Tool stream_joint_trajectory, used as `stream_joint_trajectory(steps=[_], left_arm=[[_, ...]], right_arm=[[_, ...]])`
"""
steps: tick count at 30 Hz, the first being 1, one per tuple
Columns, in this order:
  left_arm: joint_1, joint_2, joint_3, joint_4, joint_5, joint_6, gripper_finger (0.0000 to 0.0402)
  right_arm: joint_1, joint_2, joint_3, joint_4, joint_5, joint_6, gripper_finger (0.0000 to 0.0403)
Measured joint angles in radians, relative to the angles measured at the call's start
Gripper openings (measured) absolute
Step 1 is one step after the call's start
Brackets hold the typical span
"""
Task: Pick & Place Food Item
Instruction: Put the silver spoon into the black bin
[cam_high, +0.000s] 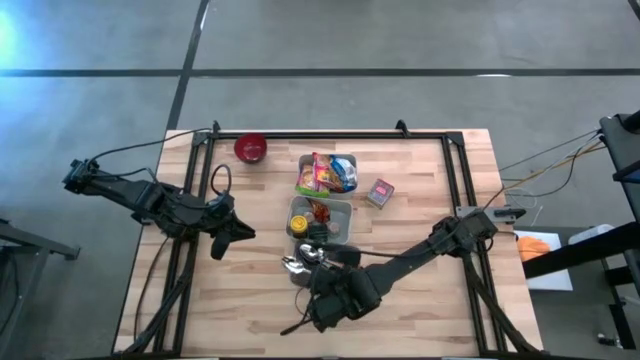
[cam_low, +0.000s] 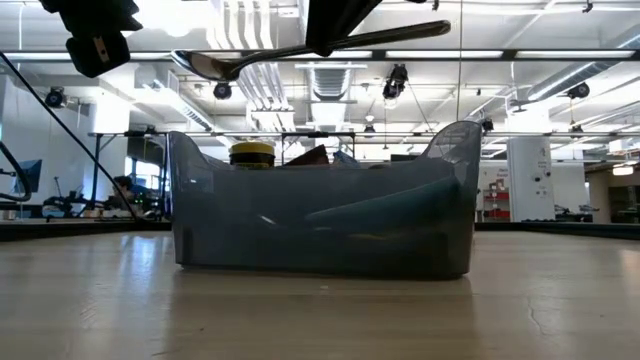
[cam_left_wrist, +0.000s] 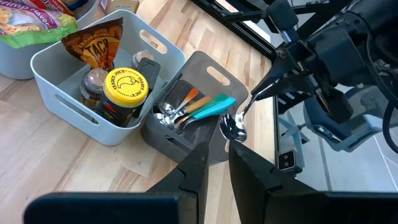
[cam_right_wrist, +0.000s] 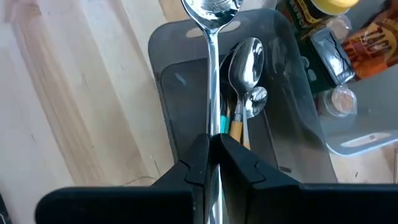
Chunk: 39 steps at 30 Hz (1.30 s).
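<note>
Right wrist view: right gripper (cam_right_wrist: 210, 152) fingers pinched tight on spoon (cam_right_wrist: 211, 37) handle, bowl over grey cutlery bin (cam_right_wrist: 186, 74) (presumably for dropping in). Left gripper (cam_high: 232, 235) waits nearly closed, empty.

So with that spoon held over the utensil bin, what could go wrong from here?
1. The right gripper pinches the spoon by its thin handle with jaws shut; the long shaft could pivot or slip.
2. The dark bin already holds spoons and coloured-handled utensils; a drop could land crosswise on them or on the rim.
3. The bin touches the grey food bin, so a push might shift both.
</note>
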Motion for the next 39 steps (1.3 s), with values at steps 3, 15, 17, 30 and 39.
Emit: stream_joint_trajectory(steps=[3,15,17,30,39], left_arm=[[0.000,0.000,0.000,0.000,0.000,0.000,0.0067],[0.000,0.000,0.000,0.000,0.000,0.000,0.0067],[0.000,0.000,0.000,0.000,0.000,0.000,0.0067],[0.000,0.000,0.000,-0.003,0.000,0.000,0.0067],[0.000,0.000,0.000,-0.003,0.000,0.000,0.0067]], right_arm=[[-0.008,-0.008,0.000,0.001,-0.009,-0.028,0.0016],[-0.043,-0.159,-0.077,0.004,-0.081,-0.108,0.0016],[-0.047,-0.212,-0.125,0.005,-0.082,-0.099,0.0016],[-0.055,-0.714,-0.780,0.504,-0.082,0.140,0.0016],[-0.059,-0.758,-1.168,1.155,-0.083,0.271,0.0016]])
